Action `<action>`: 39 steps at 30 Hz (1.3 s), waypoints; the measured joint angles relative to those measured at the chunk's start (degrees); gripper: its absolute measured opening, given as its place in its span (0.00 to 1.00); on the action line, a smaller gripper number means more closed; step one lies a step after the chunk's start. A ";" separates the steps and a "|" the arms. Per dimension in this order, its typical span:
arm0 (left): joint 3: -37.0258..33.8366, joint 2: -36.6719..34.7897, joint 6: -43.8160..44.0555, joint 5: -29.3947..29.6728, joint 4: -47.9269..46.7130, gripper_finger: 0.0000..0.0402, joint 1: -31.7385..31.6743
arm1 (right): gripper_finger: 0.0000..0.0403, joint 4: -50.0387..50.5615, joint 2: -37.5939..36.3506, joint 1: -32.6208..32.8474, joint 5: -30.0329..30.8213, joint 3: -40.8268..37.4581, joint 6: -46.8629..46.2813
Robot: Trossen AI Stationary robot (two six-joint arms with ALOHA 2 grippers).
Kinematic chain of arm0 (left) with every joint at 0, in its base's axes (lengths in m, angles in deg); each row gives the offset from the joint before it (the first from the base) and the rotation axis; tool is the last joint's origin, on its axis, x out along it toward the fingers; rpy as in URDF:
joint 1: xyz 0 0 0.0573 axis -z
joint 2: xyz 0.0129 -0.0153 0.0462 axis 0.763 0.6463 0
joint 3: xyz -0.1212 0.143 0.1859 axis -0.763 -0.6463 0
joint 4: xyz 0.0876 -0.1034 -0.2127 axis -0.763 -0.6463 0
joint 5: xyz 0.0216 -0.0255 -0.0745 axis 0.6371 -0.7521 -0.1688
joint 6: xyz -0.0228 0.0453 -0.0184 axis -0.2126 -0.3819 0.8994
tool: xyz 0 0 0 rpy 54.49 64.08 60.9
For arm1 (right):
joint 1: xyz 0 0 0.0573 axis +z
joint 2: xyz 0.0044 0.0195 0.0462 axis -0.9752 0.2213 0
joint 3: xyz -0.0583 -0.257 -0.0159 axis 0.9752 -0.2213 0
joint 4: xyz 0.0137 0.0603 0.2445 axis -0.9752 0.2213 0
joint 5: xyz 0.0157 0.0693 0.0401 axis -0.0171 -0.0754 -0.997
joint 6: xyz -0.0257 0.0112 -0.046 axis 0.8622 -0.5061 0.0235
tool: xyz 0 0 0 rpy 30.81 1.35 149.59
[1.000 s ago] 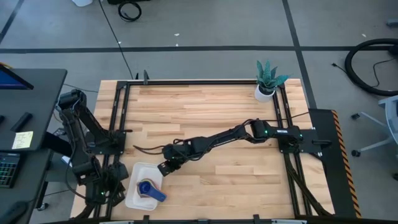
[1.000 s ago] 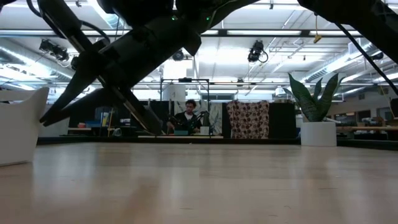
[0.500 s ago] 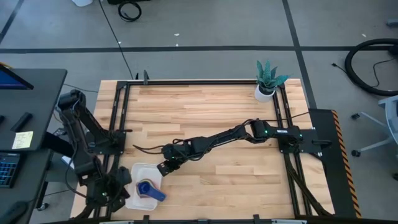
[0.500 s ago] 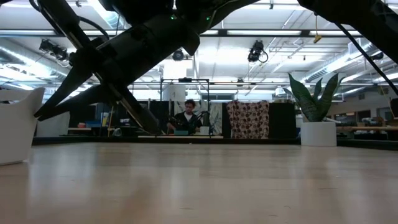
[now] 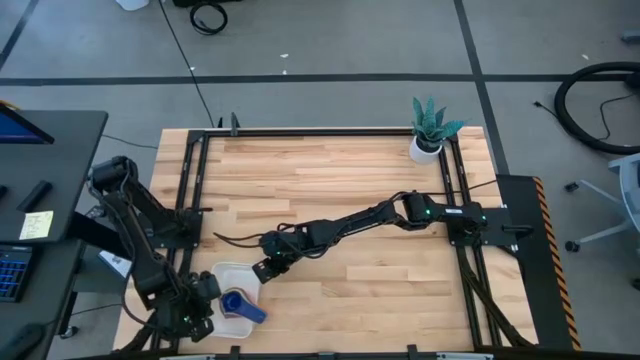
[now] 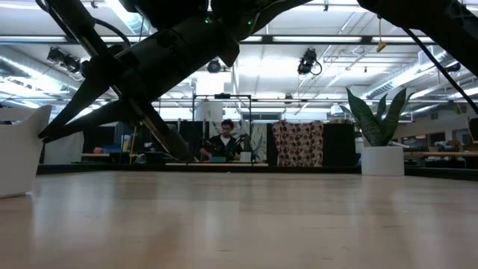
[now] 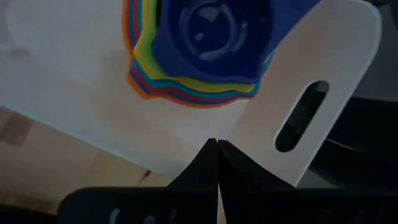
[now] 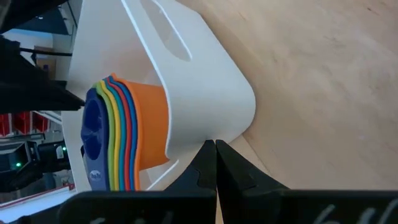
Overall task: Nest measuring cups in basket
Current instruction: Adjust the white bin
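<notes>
The white basket (image 5: pixel 232 278) lies near the table's near left corner, and its end wall also shows in the low view (image 6: pixel 19 149). Inside it the measuring cups (image 5: pixel 237 303) sit nested as one stack, dark blue on top and orange outermost (image 8: pixel 149 124). My left gripper (image 5: pixel 203 297) is shut, its tip (image 7: pixel 217 144) over the basket's left end wall beside the handle slot (image 7: pixel 301 115). My right gripper (image 5: pixel 260 270) is shut, its tip (image 8: pixel 214 145) at the basket's far right corner. My left gripper points steeply down at the basket's left end wall (image 7: pixel 249 134), fingers shut; whether the tip touches the wall cannot be told. My right gripper slants down from the table's right, shut tip against the outer wall of the basket's far right corner (image 8: pixel 239 118); touch cannot be told.
A white potted plant (image 5: pixel 430 128) stands at the far right corner. Black frame rails (image 5: pixel 190 200) run along the table's left and right sides. Bare wood spreads across the middle and far part of the table. A person (image 6: pixel 224 140) sits in the room behind.
My left gripper has come down and gone toward the table's right, up to the basket's left end. The right arm and the cup stack have kept still.
</notes>
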 joint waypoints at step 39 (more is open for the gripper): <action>-0.03 0.27 20.58 -11.86 1.28 0.00 9.17 | 0.00 -3.67 0.00 -0.37 -1.53 0.02 0.33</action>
